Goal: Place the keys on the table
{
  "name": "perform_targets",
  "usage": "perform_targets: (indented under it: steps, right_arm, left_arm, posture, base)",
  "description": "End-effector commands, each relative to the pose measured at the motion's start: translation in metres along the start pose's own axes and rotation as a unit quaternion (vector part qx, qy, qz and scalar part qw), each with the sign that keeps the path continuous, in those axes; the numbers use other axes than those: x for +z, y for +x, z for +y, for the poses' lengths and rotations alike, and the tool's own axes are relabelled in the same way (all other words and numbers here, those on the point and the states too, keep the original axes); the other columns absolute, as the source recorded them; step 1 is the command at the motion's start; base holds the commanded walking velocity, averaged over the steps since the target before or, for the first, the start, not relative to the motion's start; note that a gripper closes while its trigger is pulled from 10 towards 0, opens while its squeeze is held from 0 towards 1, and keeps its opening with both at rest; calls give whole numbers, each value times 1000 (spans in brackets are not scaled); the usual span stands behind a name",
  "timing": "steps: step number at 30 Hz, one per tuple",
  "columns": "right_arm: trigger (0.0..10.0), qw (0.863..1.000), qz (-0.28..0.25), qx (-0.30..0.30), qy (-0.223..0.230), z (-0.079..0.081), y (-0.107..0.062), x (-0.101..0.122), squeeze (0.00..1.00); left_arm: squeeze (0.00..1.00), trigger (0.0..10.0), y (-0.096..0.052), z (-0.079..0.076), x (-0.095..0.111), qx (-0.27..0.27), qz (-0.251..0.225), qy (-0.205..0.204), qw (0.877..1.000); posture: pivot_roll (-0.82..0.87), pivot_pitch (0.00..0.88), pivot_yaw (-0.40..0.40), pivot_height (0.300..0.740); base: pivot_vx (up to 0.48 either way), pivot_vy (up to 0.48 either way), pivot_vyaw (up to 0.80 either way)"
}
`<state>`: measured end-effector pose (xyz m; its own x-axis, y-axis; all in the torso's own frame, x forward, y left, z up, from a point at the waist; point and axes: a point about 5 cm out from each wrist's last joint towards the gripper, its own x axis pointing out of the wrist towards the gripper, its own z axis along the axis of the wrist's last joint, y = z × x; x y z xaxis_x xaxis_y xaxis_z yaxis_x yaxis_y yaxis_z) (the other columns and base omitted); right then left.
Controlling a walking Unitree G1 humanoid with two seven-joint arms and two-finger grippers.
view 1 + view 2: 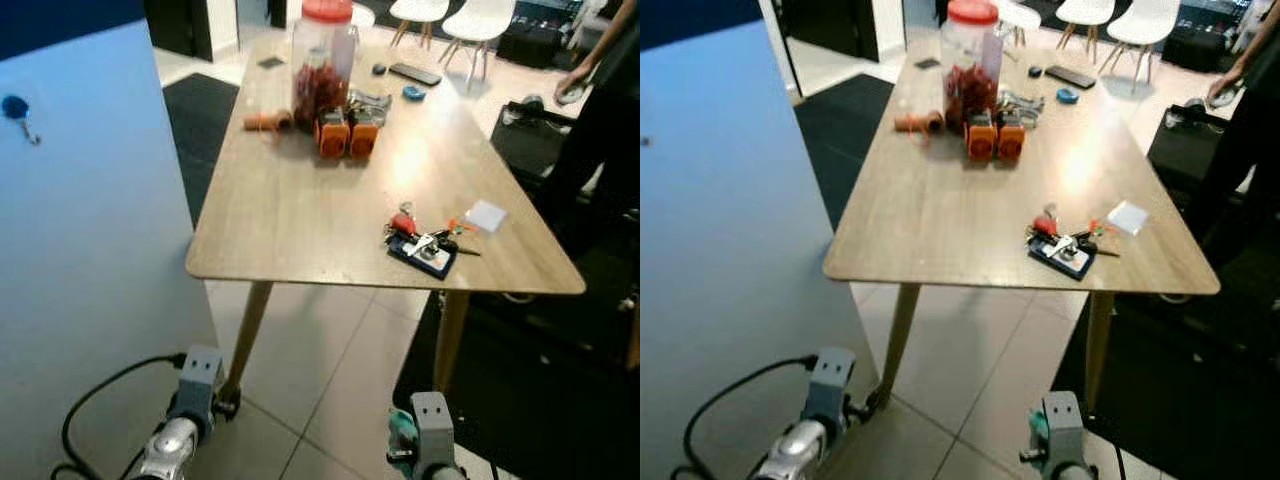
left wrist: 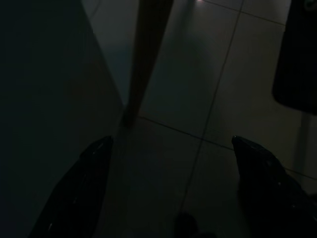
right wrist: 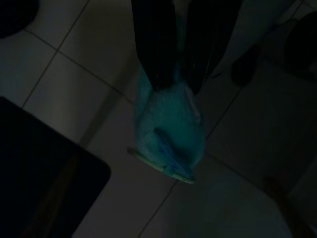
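A light wooden table [image 1: 300, 210] stands ahead of me. Near its front right corner lies a bunch of keys [image 1: 425, 240] with red and orange tags on a dark blue card. Both arms hang low in front of the table. In the right wrist view my right gripper [image 3: 176, 87] is shut on a teal soft tag or pouch [image 3: 168, 134] that dangles over the tiled floor; it also peeks out beside the wrist as a teal tag [image 1: 401, 430]. My left gripper [image 2: 171, 148] hangs open with nothing in it, close to a table leg [image 2: 148, 54].
On the far half of the table stand a big jar [image 1: 322, 60] with red contents, two orange boxes [image 1: 346, 135] and a remote [image 1: 414, 73]. A white note [image 1: 486, 215] lies by the keys. A blue panel [image 1: 90, 200] rises at left. A person [image 1: 600, 110] stands at right.
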<state>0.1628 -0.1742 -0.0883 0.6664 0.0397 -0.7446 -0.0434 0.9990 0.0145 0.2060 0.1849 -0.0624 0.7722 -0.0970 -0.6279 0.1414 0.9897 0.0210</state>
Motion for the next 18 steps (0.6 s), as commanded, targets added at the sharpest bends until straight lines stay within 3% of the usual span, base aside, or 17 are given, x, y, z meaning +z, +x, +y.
perform_targets:
  steps: [1, 18]
  right_arm:
    - [10000, 1000, 0, -1, -6, -3, 0, 2, 0]
    - [10000, 1000, 5, 12, -19, -2, 0, 1, 0]
  left_arm:
    - [0, 10000, 1, -6, 1, -3, -2, -9, 1000]
    - [0, 10000, -2, -2, -2, 6, -15, -9, 1000]
  posture:
    - [103, 26, -62, 740]
    - [113, 29, -81, 740]
  base:
    - [371, 0, 0]
    - [21, 0, 0]
